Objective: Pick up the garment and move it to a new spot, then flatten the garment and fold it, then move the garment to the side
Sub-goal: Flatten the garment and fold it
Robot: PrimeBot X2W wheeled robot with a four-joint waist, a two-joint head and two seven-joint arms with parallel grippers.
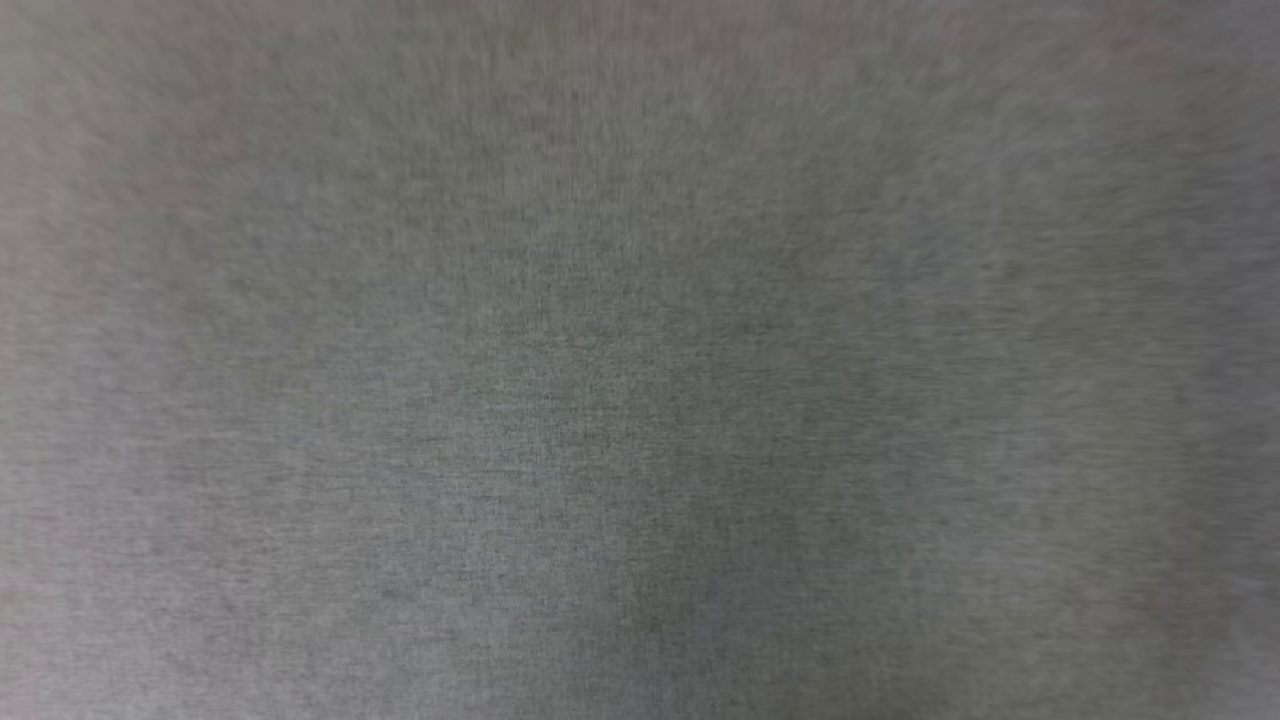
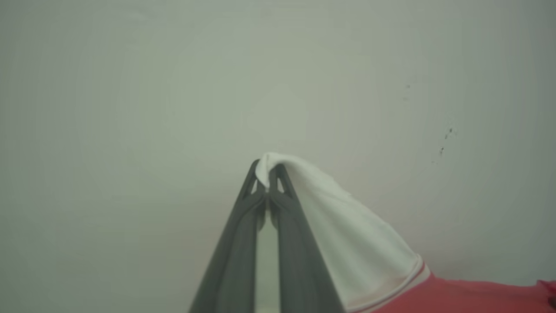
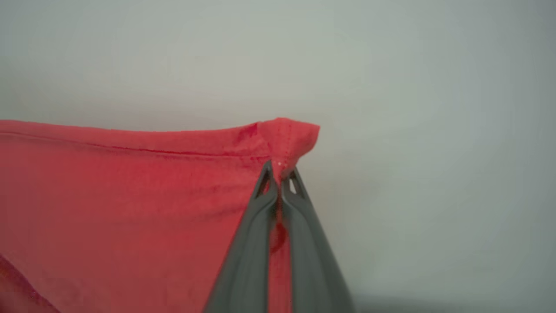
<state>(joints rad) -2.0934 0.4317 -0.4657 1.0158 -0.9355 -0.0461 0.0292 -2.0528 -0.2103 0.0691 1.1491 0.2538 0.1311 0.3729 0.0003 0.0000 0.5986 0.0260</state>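
Your left hand (image 2: 266, 176) pinches the white sleeve (image 2: 347, 226) of the shirt (image 3: 130, 195), your right hand (image 3: 280, 176) its red hem corner (image 3: 289, 130), so flattening, folding and moving aside look to lie ahead.

The gray surface (image 1: 640, 360) in the head view is blurry. The garment (image 2: 373, 248) runs off both wrist views' bottom edges — the dark specks (image 2: 447, 134) are too small to tell.

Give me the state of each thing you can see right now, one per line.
left hand, shut on the white sleeve.
right hand, shut on a red stitched corner.
garment, gripped at two points by both hands; it hangs between them.
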